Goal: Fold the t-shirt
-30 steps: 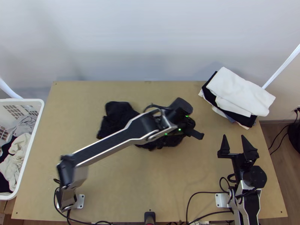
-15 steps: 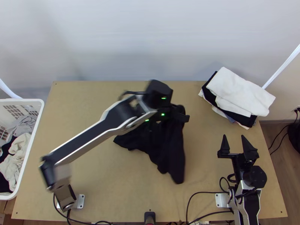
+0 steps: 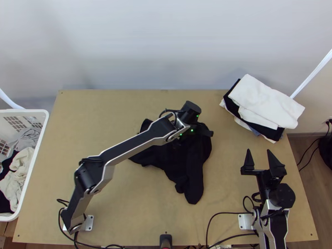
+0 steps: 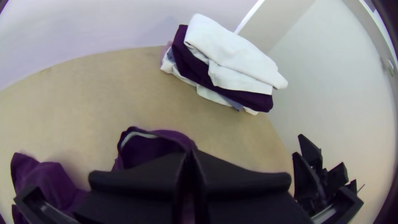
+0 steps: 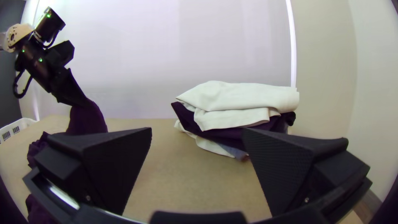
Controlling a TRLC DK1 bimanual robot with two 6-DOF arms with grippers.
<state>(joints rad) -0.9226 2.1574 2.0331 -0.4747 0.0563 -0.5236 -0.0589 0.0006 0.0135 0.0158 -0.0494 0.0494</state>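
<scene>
L hand [image 3: 203,132] is clenched on the blk t-shirt [image 3: 193,168], holding part of it up off the desk [image 3: 99,112] approx. mid-width; the rest hangs & lies bunched below, one end pointing twd the near edge. R hand [image 3: 259,152] is released, fingers wide apart, nr R side. Folded clothes pile [image 3: 265,101] sits at far R corner; basket [image 3: 25,111] w/ clothes is at L.

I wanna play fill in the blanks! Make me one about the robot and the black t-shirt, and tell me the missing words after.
The bunched black cloth t-shirt is gripped by the robot's ____ hand.
The robot's other hand, with two wide flat black fingers, is not shut but ____.
The folded cloth on top of the pile of clothes is coloured ____.

Missing words: left; open; white.
</scene>
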